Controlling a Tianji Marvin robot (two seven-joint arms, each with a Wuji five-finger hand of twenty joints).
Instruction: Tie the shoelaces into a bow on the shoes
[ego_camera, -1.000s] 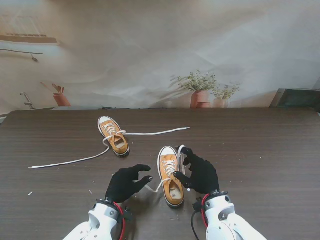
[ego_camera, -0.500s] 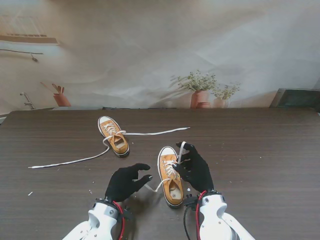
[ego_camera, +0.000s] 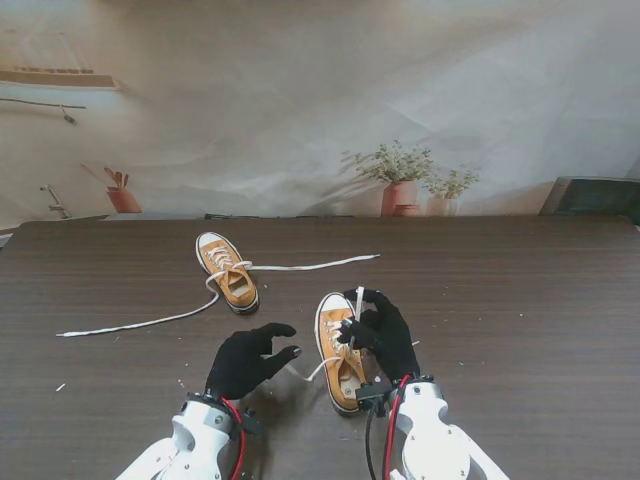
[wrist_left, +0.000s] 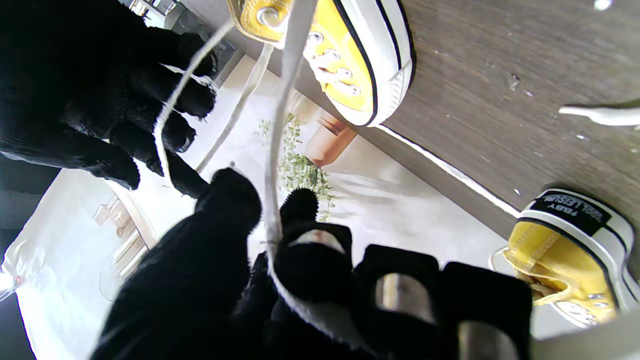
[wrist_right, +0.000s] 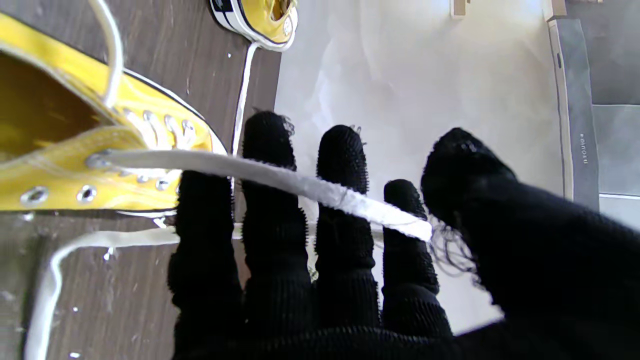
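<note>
The near yellow shoe (ego_camera: 336, 322) lies between my hands, toe pointing away from me. My left hand (ego_camera: 246, 365) sits to its left, shut on one white lace (wrist_left: 280, 125), which runs from an eyelet behind the thumb into the curled fingers. Over the shoe's right side my right hand (ego_camera: 380, 335) holds the other lace (wrist_right: 280, 177), stretched from an eyelet across its fingers (wrist_right: 345, 165) to the thumb. The far yellow shoe (ego_camera: 228, 272) lies farther away on the left, its laces (ego_camera: 130, 324) loose on the table.
The dark wooden table (ego_camera: 520, 300) carries small white crumbs near my left hand. The far shoe's second lace (ego_camera: 310, 265) trails rightward behind the near shoe. Potted plants (ego_camera: 400, 180) stand beyond the table's far edge.
My right hand has shifted left over the near shoe, drawing its lace up and across. The left hand has hardly moved.
</note>
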